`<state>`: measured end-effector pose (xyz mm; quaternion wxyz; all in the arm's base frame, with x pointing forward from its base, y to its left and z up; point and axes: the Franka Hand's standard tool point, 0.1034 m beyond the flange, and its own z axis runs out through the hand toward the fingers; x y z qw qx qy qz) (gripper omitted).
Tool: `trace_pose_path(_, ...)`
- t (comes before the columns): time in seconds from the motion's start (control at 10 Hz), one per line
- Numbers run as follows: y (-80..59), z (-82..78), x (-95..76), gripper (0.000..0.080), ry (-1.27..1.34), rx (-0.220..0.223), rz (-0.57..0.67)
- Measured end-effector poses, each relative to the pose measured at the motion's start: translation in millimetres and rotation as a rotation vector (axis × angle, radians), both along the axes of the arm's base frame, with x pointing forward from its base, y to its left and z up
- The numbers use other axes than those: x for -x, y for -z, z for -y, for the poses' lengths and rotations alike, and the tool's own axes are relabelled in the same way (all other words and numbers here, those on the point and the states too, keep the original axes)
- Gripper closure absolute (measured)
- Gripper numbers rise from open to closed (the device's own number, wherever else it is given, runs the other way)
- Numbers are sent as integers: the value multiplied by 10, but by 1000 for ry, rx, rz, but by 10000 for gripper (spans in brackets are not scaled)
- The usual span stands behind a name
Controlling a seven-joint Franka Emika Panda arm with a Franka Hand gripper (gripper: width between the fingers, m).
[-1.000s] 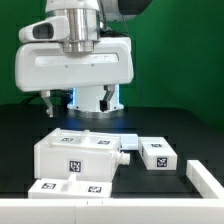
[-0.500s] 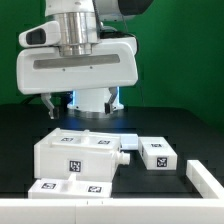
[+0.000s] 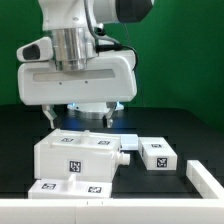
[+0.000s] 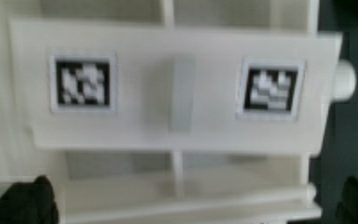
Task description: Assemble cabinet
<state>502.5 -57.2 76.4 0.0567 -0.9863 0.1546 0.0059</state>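
Exterior view: the gripper [image 3: 78, 116] hangs wide open over the cabinet [image 3: 78, 152] and holds nothing.
The big white box of the cabinet sits on the black table [image 3: 190, 125], at six o'clock from the gripper and just under it. A small block [image 3: 158, 153] lies at three o'clock from the box, close beside it. One flat panel lies at six o'clock from the box, right against its front. In the wrist view a white panel lies across the open box and shows two black-and-white tags. The dark fingers [image 4: 25, 200] stand far apart, one at each end of that panel.
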Motion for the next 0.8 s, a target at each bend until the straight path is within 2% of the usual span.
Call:
trace_pose_path(0.1, 104, -41, 133, 2, 8, -3, -22)
trace_pose_path(0.3, 206, -103, 165, 2, -9, 9, -9)
trace_pose_path(0.5, 246, -109, 205, 277, -12, 26, 17)
trace_pose_path(0.6, 246, -113, 201, 277, -13, 28, 21)
trace_pose_path(0.8, 229, -107, 183, 557, -13, 29, 26)
